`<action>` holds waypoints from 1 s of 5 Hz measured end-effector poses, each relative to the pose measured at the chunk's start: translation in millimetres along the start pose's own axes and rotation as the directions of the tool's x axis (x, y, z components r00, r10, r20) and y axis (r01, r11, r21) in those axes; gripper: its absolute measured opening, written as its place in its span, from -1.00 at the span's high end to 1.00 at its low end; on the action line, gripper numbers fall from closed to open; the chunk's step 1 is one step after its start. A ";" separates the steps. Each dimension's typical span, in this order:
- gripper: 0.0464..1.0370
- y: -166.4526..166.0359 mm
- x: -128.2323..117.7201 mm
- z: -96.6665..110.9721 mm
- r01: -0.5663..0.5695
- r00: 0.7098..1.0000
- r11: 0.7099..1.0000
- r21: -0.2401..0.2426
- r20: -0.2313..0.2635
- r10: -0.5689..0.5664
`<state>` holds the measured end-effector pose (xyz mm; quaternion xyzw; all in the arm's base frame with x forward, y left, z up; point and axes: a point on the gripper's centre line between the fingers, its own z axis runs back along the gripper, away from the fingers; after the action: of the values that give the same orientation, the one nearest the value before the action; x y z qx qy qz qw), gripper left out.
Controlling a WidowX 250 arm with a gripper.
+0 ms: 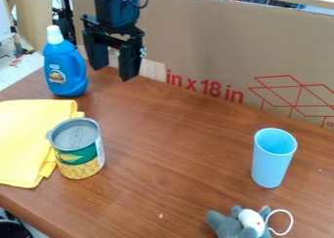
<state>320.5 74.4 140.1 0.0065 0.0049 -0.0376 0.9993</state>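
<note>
High over the back left of the table hangs my gripper (114, 72), pointing down, its two fingers apart with nothing between them. Just left of it stands a blue bottle (64, 69) with a white cap, upright. A can (78, 151) with a green and yellow label is upright at the left, beside a folded yellow cloth (29, 139). On the right stands a light blue cup (272, 159), its mouth facing up. A grey and white plush toy (242, 223) with a looped white string lies at the front edge of the view.
The brown wooden table (170, 159) carries all of these. A tall cardboard sheet (215, 42) with red print runs along its back edge, behind the gripper. The table's front left edge slants down from the cloth.
</note>
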 end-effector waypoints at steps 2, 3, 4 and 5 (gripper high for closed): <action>-0.93 -13.8 -29.9 -26.3 0.061 0.997 0.997 -0.053 -0.052 -0.064; -0.93 -17.0 -56.6 -21.9 0.059 0.997 0.998 -0.017 -0.049 -0.060; -0.93 -19.7 -86.0 -31.2 0.039 0.993 0.999 0.001 -0.112 -0.039; -0.93 -19.8 -109.8 -45.1 0.054 0.980 0.998 -0.027 -0.193 -0.058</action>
<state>209.1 63.6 95.9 -0.0007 0.1025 -0.0650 0.9926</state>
